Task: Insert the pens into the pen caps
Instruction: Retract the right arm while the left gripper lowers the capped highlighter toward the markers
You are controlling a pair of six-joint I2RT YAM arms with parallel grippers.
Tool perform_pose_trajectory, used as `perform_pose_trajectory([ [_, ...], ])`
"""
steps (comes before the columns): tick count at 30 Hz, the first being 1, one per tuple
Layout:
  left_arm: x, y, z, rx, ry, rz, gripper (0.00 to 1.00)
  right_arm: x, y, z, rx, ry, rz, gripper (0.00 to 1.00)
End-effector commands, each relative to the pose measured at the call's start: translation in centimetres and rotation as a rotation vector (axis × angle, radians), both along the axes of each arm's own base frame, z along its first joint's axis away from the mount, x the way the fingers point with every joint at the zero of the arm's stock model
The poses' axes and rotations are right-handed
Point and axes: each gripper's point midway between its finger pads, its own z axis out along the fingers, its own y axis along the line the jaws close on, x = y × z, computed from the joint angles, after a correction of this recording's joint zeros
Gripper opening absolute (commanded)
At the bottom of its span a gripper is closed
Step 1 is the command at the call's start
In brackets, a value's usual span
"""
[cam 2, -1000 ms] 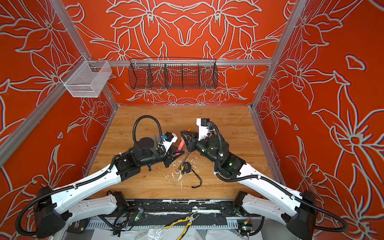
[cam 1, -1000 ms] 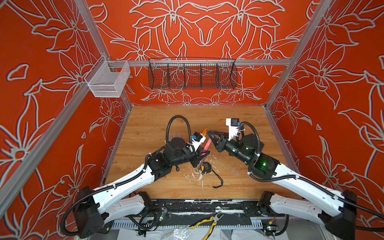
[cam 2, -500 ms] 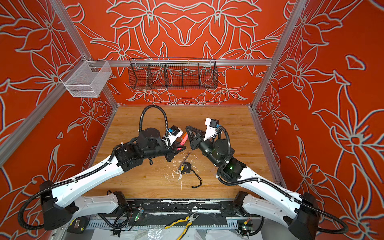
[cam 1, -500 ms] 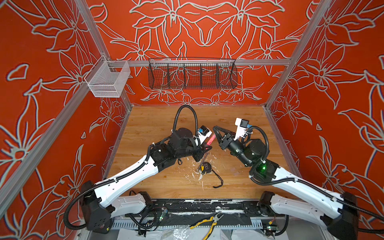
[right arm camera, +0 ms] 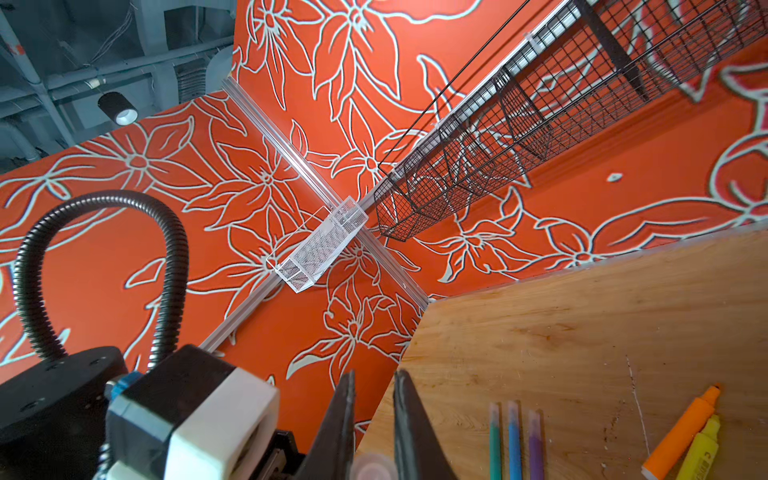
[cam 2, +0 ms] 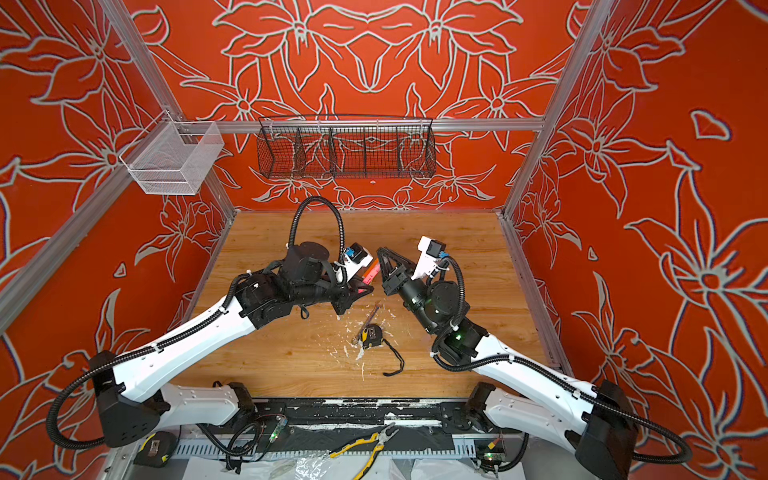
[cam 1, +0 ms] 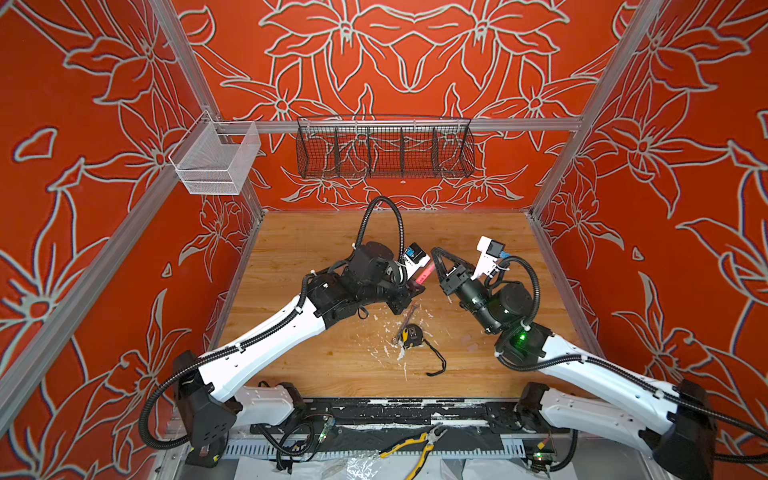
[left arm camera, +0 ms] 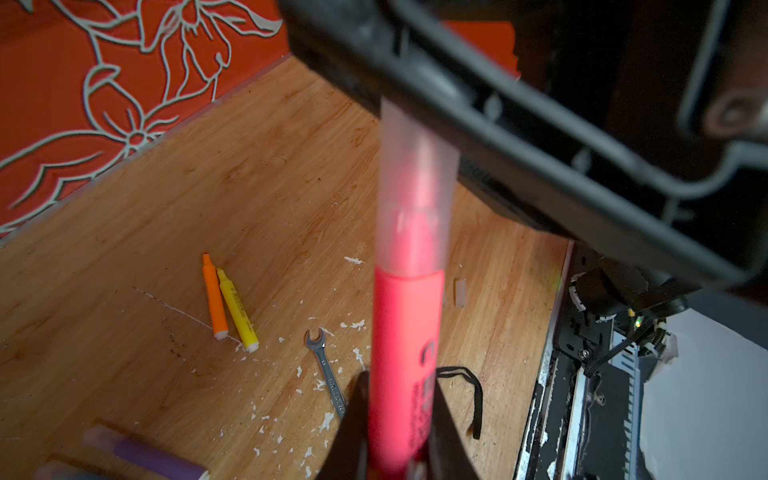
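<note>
Left wrist view: the seemingly light, stiff pink pen (left arm camera: 405, 332) is clamped by its barrel in the left claw (left arm camera: 399, 449), its cap (left arm camera: 415, 174) in the right claw (right arm camera: 373, 399).

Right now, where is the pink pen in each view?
Both top views: pink pen at the centre, between left gripper and right gripper.
Left wrist: close up, in the left gripper, tip inside a clear cap.
Right wrist: hidden; only the cap's round end shows between the fingers.
Shared landmark: wrench, absent only from right wrist.
</note>
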Motion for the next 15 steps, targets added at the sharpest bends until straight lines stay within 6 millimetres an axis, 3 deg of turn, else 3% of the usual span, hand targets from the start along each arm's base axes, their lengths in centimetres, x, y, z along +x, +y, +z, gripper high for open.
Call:
perform_pose_trajectory([
  [1, 7.3, 3.5, 17.1, -0.425, -0.411, 0.321, 0.0, -5.6, 5.7, -12.5, -0.281, 0.276, 0.362, 0.0],
  [15, 7.2, 4.1, 18.8, -0.459, -0.445, 0.326, 0.0, -7.2, 7.9, -13.0, -0.271, 0.28, 0.415, 0.0],
])
